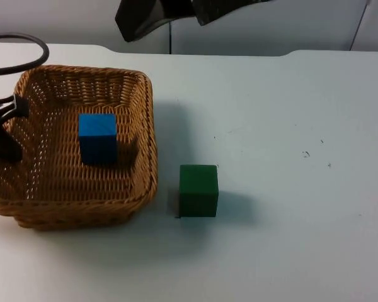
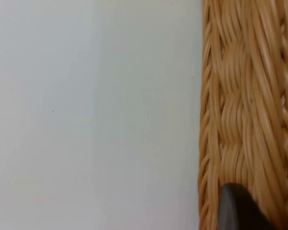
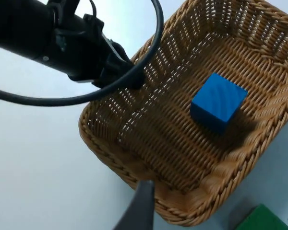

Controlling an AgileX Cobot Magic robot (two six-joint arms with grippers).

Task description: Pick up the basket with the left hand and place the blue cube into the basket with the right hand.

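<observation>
You are looking at the blue cube (image 1: 97, 136) sitting inside the basket (image 1: 145, 113), on the woven floor a little toward the far side and apart from the walls; the right wrist view is showing the same cube (image 3: 218, 101) lying in the basket (image 3: 134, 129). The basket is resting at the left part of the white counter (image 1: 290, 113). Your left hand (image 1: 11, 123) is gripping the basket's left rim, fingers clenched on the wicker; the left wrist view is showing that rim (image 2: 249, 96) running just beside a black fingertip (image 2: 237, 208). Your right hand (image 3: 139, 211) is hovering high up, off to the right of the basket; you cannot tell whether its fingers are apart. A green cube (image 1: 198, 190) is standing on the counter just beside the basket's right wall, not touching it.
</observation>
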